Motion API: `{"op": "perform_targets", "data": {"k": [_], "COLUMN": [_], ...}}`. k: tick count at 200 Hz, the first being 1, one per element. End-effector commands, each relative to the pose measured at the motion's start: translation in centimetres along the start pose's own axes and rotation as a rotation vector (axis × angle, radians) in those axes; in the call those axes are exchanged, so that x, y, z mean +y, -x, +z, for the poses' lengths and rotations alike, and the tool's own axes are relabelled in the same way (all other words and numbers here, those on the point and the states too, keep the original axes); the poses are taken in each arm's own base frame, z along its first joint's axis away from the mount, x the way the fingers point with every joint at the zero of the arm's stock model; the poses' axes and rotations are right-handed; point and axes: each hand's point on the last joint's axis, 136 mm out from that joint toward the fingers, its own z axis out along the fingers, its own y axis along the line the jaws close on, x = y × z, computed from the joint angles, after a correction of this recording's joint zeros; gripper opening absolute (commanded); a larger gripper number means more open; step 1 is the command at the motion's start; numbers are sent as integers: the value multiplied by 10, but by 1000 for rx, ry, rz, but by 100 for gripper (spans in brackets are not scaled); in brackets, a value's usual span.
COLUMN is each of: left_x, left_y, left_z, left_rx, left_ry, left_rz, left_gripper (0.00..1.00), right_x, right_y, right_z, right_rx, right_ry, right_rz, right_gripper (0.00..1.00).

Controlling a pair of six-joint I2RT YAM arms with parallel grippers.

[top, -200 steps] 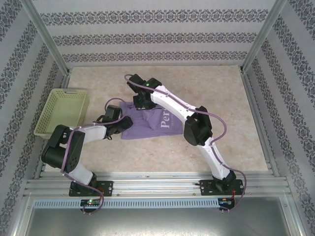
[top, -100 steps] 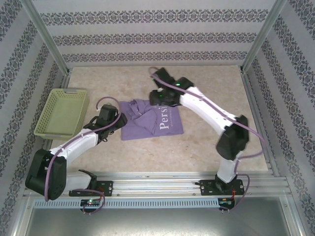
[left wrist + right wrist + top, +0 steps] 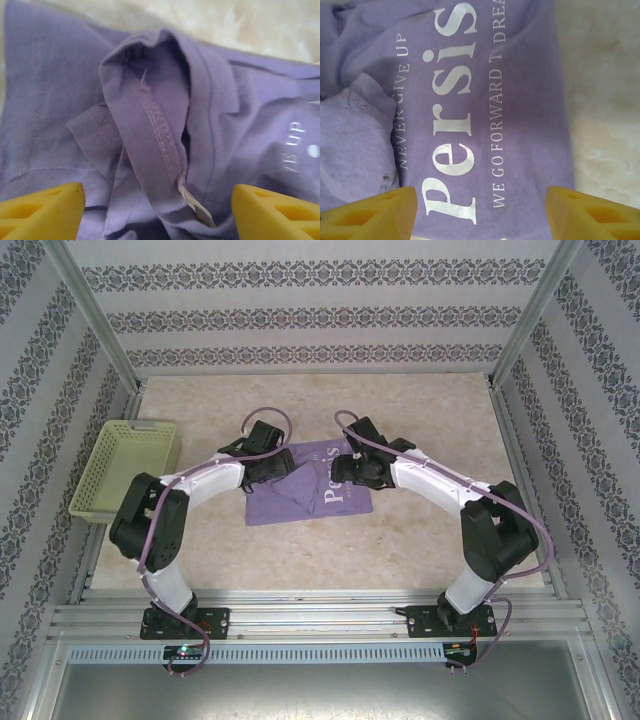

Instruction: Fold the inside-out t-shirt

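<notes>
Left gripper (image 3: 275,467): you have its yellow foam fingers (image 3: 42,210) spread wide, nothing pinched between them. The soft lavender-purple cotton t-shirt (image 3: 300,500) lies directly under and ahead of it, bunched up. A stitched hem band with a small white label runs up through the gap between the fingers, and a rumpled fold sits just ahead of the tips. Cannot tell whether the pads touch the cloth.

Right gripper (image 3: 343,472): fingers (image 3: 592,215) likewise spread, holding nothing. The shirt's printed face lies flat beneath it. The big white "Persis" lettering runs away from the gap between the fingers, with smaller lines "NEVER GIVE UP" and "WE GO FORWARD" on either side. A lumpy fold of cloth sits just ahead of the finger at the view's left. Past the other finger the shirt ends and the bare beige marbled tabletop (image 3: 605,100) begins.

From above, your two grippers face each other across the shirt, left over the crumpled plain part, right over the lettering. The pale yellow-green plastic basket (image 3: 125,475) sits well apart, out beyond the left gripper.
</notes>
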Motion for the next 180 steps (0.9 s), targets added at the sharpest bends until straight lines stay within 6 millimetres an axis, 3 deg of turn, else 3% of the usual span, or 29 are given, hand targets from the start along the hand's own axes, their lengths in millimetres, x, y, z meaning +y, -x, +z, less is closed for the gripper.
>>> {"op": "perform_targets", "data": {"k": [1,29,74,102,142,180], "left_x": [1,-8,-12,-15,-21,-32], "left_y": [-6,-7,-10,-9,4,17], "left_z": [8,20,36,39,22,-1], "left_rx": [50,59,94,94,47,-4], "left_ry": [33,-4,-19,-34,-51,-84], "left_rz": [5,-3,-12,-14,13,44], "left_gripper": [77,74,61,44,22,5], "right_x": [6,-7,-28,-36,-60,-59], "right_y": [8,0,-5,-8,-11,-6], "right_z": [-9,-2,5,11,29,49], "right_rx": [-66,-61,-68,-62,-18,18], "right_ry": [49,5,-72,-102,-129,-30], "right_rz": [19,20,23,26,104,156], "right_gripper": [71,75,77,78,80,78]}}
